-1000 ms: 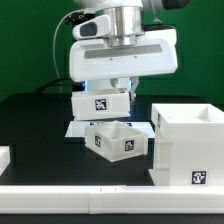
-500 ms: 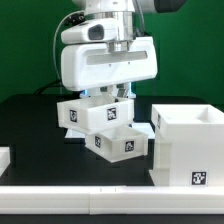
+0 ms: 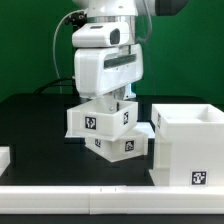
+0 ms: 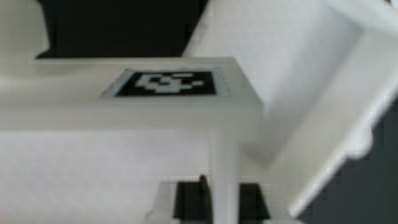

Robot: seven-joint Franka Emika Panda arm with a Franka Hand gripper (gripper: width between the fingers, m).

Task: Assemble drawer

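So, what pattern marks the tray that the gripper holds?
A black-and-white square tag on the white tray; it shows clearest in the wrist view.

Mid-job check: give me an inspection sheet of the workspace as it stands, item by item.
Surface: black table, no spills seen.
Job's things: upper tray lifted and tilted; lower tray on the table beneath it, contact between them unclear; shell upright, open top, at the exterior view's right.
Clutter: white border bar along the near edge; white piece cut off at the exterior view's left.
Grippers: gripper, jaws closed on the upper tray's wall.
Cables: black cable behind the arm.
Surroundings: green backdrop.
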